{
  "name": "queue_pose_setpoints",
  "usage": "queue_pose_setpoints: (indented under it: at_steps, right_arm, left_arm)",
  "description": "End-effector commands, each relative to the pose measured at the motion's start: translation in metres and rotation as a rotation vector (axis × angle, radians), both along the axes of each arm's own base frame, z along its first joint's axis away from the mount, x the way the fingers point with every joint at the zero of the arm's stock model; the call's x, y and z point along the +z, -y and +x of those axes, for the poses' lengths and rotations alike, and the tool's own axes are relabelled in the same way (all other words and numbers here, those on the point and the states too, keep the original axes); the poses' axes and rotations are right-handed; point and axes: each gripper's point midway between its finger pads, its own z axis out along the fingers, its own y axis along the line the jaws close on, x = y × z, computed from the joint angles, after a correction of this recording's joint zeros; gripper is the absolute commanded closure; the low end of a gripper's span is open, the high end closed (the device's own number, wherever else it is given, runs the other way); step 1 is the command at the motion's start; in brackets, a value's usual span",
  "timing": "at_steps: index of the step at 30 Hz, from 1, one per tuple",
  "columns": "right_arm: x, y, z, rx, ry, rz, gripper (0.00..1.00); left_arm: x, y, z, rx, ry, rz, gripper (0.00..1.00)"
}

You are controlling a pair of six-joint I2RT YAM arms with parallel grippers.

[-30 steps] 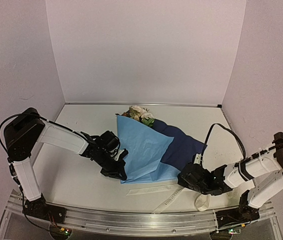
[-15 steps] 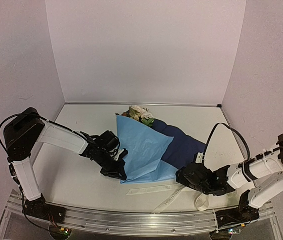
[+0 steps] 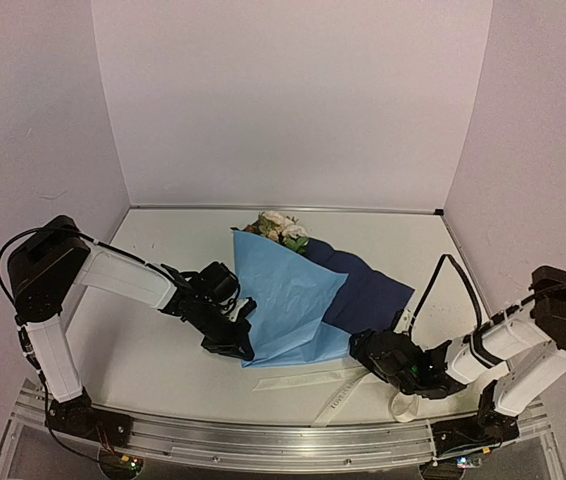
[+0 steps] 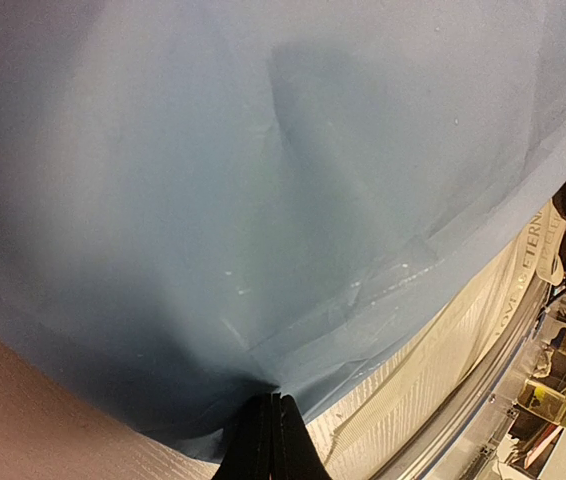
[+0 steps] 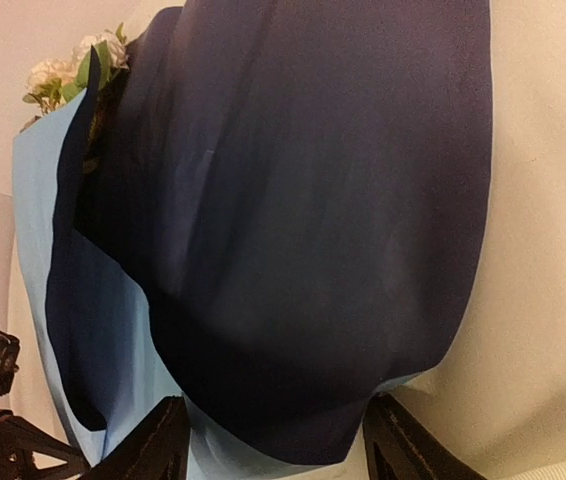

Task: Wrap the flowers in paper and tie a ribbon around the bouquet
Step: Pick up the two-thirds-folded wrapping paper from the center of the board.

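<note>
While the left pincer [image 3: 244, 350] is pressed together, its tips [image 4: 269, 425] pinch the near edge of the paper [image 4: 263, 180]. Light-blue face fills nearly everything ahead of those tips, with a crease running off from the grip point. Just beside the tips, on the side toward the other arm, lies the ribbon [image 4: 433, 370], cream and woven, flat on the table. Print runs along it; only "TERN" reads clearly, other letters are cut off or blurred. From the top camera the ribbon print is too small to read.

Right pincer [image 3: 359, 348] is spread wide, nothing clamped. Wrist view: its fingers [image 5: 163, 445] stand either side of the paper's dark-blue corner [image 5: 313, 200], which sits between them; I cannot tell if they touch it. Ahead of this pincer the dark face stretches away, with the light-blue flap beyond it toward the left arm. Flowers [image 5: 68, 70] are far out past the paper's far end, cream blooms and green leaves poking out.

Top view: paper [image 3: 288, 290] lies between the two pincers, folded over, flowers [image 3: 278, 228] at its far tip. Ribbon [image 3: 303, 380] runs along the table [image 3: 163, 240] nearer the bases than both pincers, one end looped under the right arm. No brand marks readable on the arms.
</note>
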Motion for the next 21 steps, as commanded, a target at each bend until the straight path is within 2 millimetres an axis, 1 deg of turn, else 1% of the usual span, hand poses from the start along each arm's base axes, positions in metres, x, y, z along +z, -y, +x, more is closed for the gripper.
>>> queue_pose_setpoints:
  at_steps: [1,3,7,11,13,16,21]
  right_arm:
    - [-0.009,0.004,0.003,-0.050,0.013,0.055,0.41]
    - [-0.010,0.006,0.003,-0.062,0.015,0.057,0.47]
    - [-0.010,0.009,0.003,-0.062,0.019,0.051,0.64]
    - [-0.004,0.001,0.003,-0.011,0.030,0.039,0.80]
    - [0.002,-0.004,0.003,0.017,0.043,0.036,0.86]
    - [0.012,-0.012,0.004,0.065,0.064,0.024,0.90]
    - [0.037,-0.031,0.004,0.182,0.098,-0.046,0.95]
  left_arm:
    - [-0.032,-0.025,-0.010,0.010,-0.034,0.130,0.99]
    - [-0.031,-0.024,-0.009,0.011,-0.032,0.128,0.99]
    - [-0.030,-0.024,-0.009,0.010,-0.029,0.129,0.99]
    - [-0.030,-0.025,-0.009,0.010,-0.028,0.129,0.99]
    - [-0.029,-0.024,-0.009,0.010,-0.025,0.129,0.99]
    - [-0.026,-0.024,-0.008,0.010,-0.017,0.127,0.98]
    - [-0.018,-0.021,-0.005,0.007,0.002,0.112,0.96]
